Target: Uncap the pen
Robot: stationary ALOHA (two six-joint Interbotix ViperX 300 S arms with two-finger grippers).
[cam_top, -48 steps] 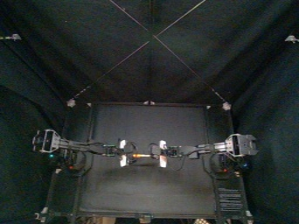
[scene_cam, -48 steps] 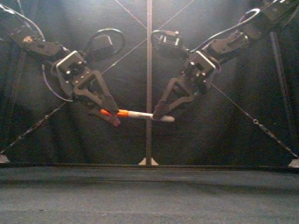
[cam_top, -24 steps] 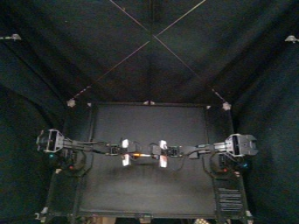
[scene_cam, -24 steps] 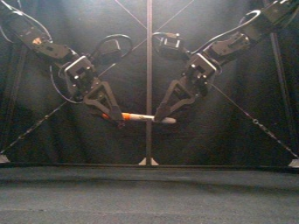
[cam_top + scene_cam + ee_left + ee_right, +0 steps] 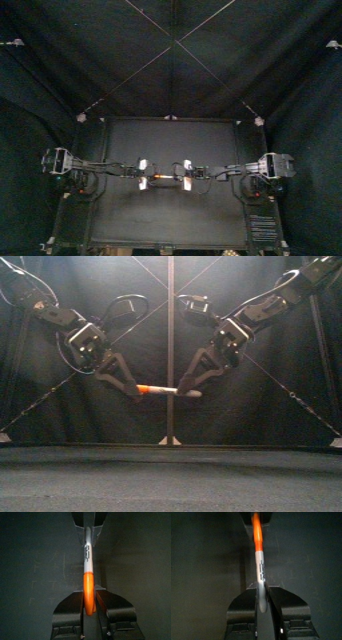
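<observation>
The pen [image 5: 168, 390] hangs level above the table [image 5: 171, 478]. My left claw [image 5: 138, 389] clamps its orange cap [image 5: 148, 388], my right claw [image 5: 195, 389] its pale barrel [image 5: 178, 391]. I'd pull the 2 straight apart along its line, grips firm.

Black table [image 5: 167, 215] occupies the lower half of the top view; its surface is matt and dark. Black curtains [image 5: 80, 60] enclose the back and both sides, hanging in soft folds. Front view: light is strongest on the back curtain [image 5: 267, 406] at upper centre, and the lower corners are dim.
</observation>
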